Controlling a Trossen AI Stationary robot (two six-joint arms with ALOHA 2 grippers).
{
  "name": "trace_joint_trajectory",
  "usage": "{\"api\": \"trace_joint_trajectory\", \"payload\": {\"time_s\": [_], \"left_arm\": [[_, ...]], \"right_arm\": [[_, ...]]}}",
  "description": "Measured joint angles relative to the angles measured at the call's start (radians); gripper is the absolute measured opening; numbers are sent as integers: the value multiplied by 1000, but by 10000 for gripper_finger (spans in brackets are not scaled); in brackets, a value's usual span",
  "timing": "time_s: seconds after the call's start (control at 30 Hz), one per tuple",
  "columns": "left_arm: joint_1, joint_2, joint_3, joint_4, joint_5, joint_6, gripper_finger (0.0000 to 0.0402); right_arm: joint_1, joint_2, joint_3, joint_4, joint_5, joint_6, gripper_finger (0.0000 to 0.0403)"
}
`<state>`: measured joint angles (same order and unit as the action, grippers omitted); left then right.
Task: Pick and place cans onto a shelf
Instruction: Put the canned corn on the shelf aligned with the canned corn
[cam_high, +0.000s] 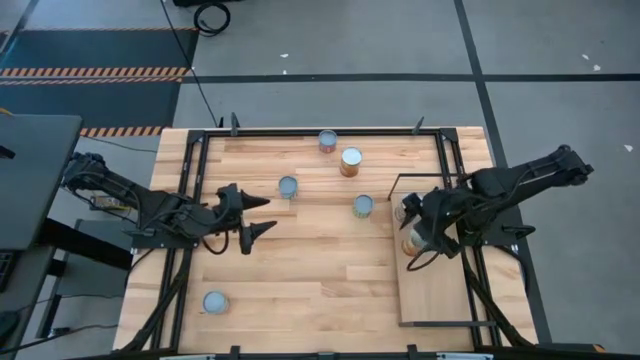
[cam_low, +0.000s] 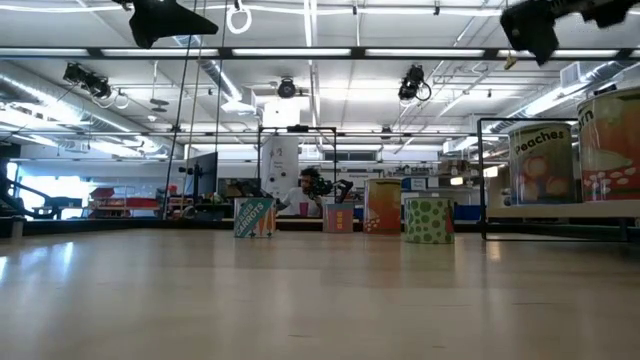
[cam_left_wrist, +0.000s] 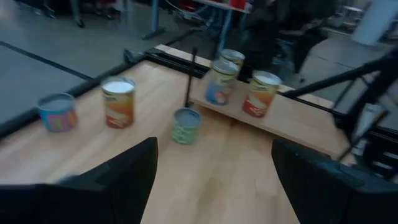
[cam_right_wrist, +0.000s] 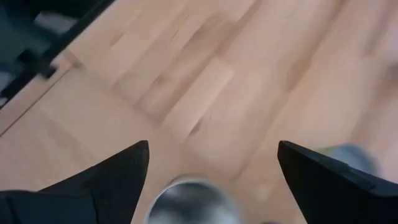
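Right gripper (cam_high: 425, 232) hovers open-jawed over the shelf's (cam_high: 440, 300) 12 o'clock end; upright silver-topped green-labelled can (cam_high: 363, 205) stands at its 10 o'clock, nearer than to the open left gripper (cam_high: 262, 215).

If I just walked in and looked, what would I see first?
Two dark robot arms reach over a pale plank-striped wooden table from either side. The right gripper, fingers open, hovers above small metal cans on the pale wooden shelf with its thin black wire frame at the table's right. The left gripper hangs open over the table's left half, and five more silver-topped cans stand scattered on the tabletop.
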<state>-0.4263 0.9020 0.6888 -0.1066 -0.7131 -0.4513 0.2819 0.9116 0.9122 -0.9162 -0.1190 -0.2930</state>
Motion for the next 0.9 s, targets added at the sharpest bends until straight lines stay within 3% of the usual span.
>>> {"api": "trace_joint_trajectory", "payload": {"time_s": [0.27,0.37,0.57,0.9], "left_arm": [[0,0,0,12,-92,144,318],[0,0,0,6,-176,198,318],[-8,0,0,3,-174,202,318],[-15,0,0,3,-174,202,318]], "right_arm": [[-148,113,184,47,337,56,364],[-247,205,210,171,326,33,364],[-434,364,230,417,324,58,364],[-597,566,232,505,338,341,364]]}}
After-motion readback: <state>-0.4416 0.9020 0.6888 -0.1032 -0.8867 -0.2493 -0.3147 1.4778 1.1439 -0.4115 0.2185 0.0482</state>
